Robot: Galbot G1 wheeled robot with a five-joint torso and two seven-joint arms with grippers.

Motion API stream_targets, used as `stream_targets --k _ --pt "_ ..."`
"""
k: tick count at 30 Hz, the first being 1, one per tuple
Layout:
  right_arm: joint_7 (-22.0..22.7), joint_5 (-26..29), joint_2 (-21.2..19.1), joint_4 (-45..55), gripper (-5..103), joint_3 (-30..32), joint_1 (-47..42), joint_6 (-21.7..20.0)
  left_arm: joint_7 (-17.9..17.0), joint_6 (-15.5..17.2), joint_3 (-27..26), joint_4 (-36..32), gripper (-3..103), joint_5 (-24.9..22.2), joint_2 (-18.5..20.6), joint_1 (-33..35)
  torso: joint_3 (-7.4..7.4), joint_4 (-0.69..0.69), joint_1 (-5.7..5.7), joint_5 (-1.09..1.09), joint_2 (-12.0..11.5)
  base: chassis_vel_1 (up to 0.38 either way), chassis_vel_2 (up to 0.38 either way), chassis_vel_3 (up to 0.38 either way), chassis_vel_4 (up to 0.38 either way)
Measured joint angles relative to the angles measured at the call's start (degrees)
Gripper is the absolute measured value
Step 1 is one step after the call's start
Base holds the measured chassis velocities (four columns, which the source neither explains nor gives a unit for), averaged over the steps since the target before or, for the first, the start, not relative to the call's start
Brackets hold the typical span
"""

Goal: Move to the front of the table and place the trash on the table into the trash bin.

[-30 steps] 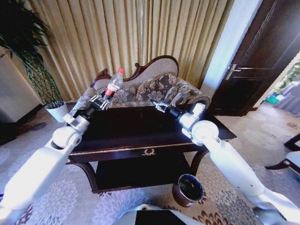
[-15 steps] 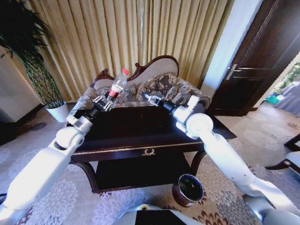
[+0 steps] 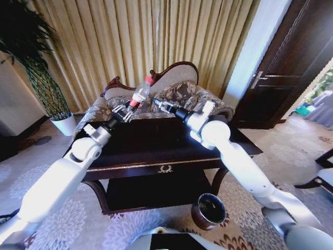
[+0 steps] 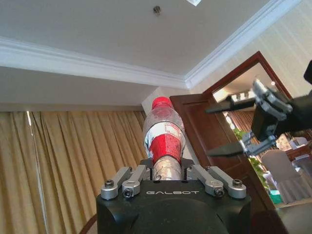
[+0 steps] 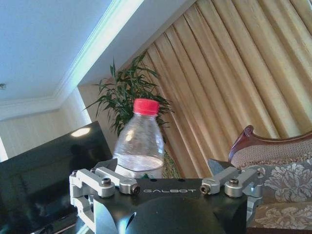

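Both arms raised above the table [image 3: 156,143].
Left gripper [image 3: 123,111] clenches the red-capped clear bottle [image 3: 140,95], tilted toward 1 o'clock; right gripper [image 3: 157,104] spread open beside it.

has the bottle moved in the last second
Yes. Held in the left gripper, the bottle has shifted toward the robot's right along the sofa back, closer to the right gripper.

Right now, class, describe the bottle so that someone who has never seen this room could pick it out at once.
Find the dark table in front of the patterned sofa and the gold curtains. Above its far edge the left gripper holds a small clear bottle, tilted, with the right gripper open just beside it. Its red cap and red-and-white label set it apart.
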Motion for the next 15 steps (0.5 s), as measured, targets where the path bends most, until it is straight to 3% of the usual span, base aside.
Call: stream_targets --k 15 --pt "0.02 0.02 0.02 -0.96 100 -0.98 1.81 0.00 -1.34 1.62 5.80 0.35 28 0.23 -2.10 -4.96 0.00 0.00 0.00 0.00 0.00 0.000 0.000 0.000 0.000"
